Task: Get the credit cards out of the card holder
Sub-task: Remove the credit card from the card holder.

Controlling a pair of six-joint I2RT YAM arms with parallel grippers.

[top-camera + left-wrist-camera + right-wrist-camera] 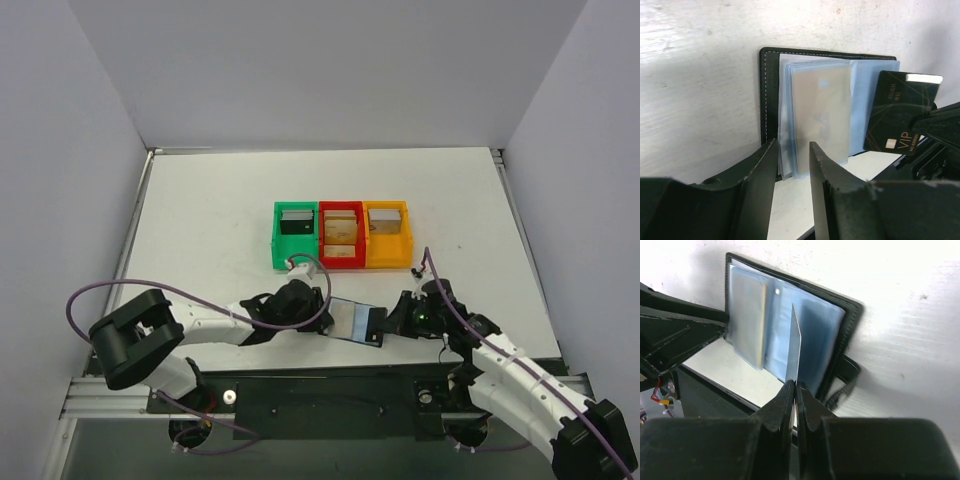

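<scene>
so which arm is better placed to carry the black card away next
Right: the right end effector is shut on the black card over the card holder; the left end effector stands open by its sleeves.

The place is a robotics lab, set up as an enclosed test cell. A white table (220, 220) is boxed in by plain pale walls (320, 70) on its left, right and far sides. Two robot arms, the left arm (200, 322) and the right arm (515, 372), are mounted on a black plate (320, 400) and a metal rail (95, 402) at the near edge. Purple cables (100, 288) loop off them. On the table lie a card holder (352, 320) and a neat row of a green bin (277, 240), a red bin (342, 266) and an orange bin (388, 263).
</scene>
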